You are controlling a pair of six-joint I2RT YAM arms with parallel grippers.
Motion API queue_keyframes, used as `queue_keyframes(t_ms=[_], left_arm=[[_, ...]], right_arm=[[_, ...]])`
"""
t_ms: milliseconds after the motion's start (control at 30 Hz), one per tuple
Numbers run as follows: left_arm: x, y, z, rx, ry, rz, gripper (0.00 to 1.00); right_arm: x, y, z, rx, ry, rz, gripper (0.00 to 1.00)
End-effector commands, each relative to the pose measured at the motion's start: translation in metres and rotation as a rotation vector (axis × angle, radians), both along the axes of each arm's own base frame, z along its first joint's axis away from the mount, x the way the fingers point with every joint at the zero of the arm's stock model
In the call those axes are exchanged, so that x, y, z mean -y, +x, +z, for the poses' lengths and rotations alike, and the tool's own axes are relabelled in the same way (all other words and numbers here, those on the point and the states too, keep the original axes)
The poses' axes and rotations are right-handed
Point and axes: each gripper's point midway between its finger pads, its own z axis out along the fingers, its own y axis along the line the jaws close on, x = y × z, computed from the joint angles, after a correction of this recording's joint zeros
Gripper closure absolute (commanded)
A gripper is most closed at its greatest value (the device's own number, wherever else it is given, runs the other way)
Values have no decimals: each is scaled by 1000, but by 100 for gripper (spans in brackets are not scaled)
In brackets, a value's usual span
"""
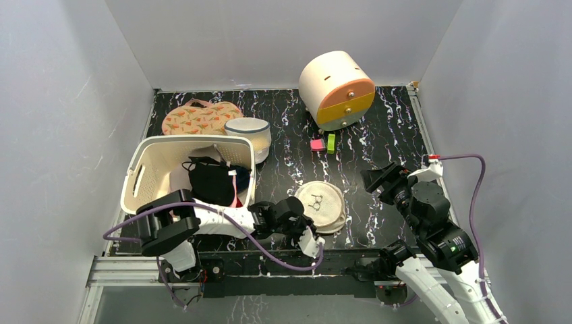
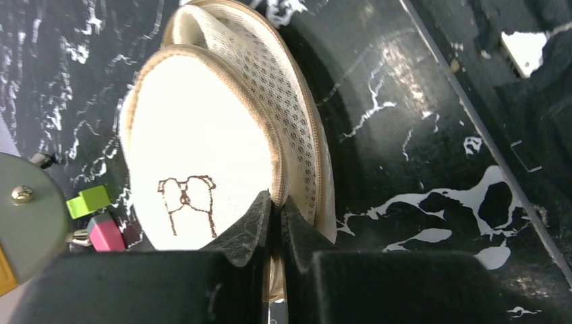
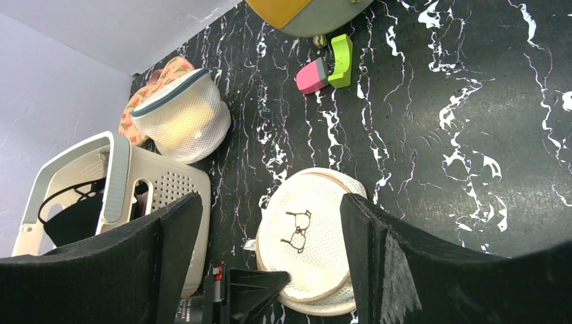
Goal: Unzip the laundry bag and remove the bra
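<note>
The laundry bag [image 1: 324, 202] is a squat cream mesh cylinder with a small bra drawing on its flat top. It lies on the black marbled table near the front centre. My left gripper [image 1: 303, 228] is at its near-left edge. In the left wrist view the gripper [image 2: 276, 202] is shut on the beige zip seam round the rim of the bag [image 2: 195, 142]. My right gripper [image 1: 378, 179] is open and empty, to the right of the bag and apart from it. In the right wrist view its fingers [image 3: 367, 236] frame the bag [image 3: 317, 223]. The bra is hidden.
A cream laundry basket [image 1: 145, 169] with dark clothes stands at the left. Behind it are a white mesh tub with a dark rim [image 1: 248, 133] and a floral pouch [image 1: 199, 116]. A round cream and orange drawer box [image 1: 337, 88] and pink [image 1: 317, 144] and green [image 1: 331, 142] blocks are at the back.
</note>
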Motion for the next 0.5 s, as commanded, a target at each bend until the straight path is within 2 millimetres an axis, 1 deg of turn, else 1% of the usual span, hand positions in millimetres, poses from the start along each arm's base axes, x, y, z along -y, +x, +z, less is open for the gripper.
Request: queue_keyframes(t_ms=[0,100,167,200,300,367,400,433,467], left_arm=[[-12,3,-18,41,105,-21,100],[-14,0,-21,26,121,-24,98],[-13,0,-18,20,114,-17,93],[-13,0,-16,17,108,-14,88],[-10,-1,-9,6,84,-6,64],[-7,-3,1,-11,49,1,56],[-4,-5,8,-24,21,5,44],[-1,-6,16,-38,-15,15,10],[2,-8,25,-56,-50,16,3]], right_arm=[[1,2,16,60,26,-8,26],[2,1,15,61,24,-13,26],[3,1,14,62,26,-14,26],[2,1,13,60,25,-13,26],[1,2,12,58,26,-9,26],[0,2,11,56,25,-8,26],[0,2,12,57,25,-8,26],[0,2,12,56,25,-8,26],[1,2,12,57,24,-9,26]])
